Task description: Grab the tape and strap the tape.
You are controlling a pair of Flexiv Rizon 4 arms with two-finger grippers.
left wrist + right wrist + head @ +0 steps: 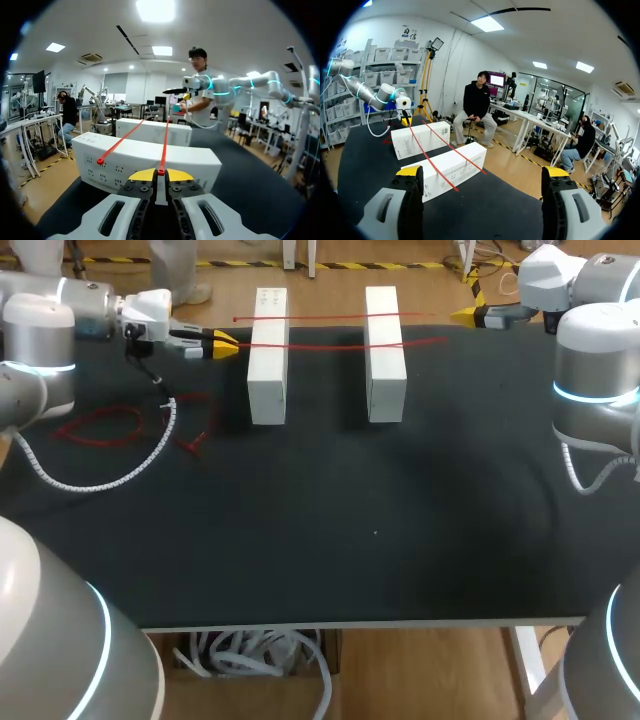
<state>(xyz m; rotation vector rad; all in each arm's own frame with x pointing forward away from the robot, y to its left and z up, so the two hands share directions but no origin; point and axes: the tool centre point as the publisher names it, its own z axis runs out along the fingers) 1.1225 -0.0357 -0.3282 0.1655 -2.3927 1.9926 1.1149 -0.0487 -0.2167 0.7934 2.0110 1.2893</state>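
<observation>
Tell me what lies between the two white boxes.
Two red tapes cross that gap, resting on top of the left box and the right box; under them the black table is bare. The head view shows it.

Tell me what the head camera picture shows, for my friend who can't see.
The left gripper pinches one end of a red tape that runs across two white boxes on a black table. The right gripper hangs by the table's far right corner, holding nothing.
</observation>
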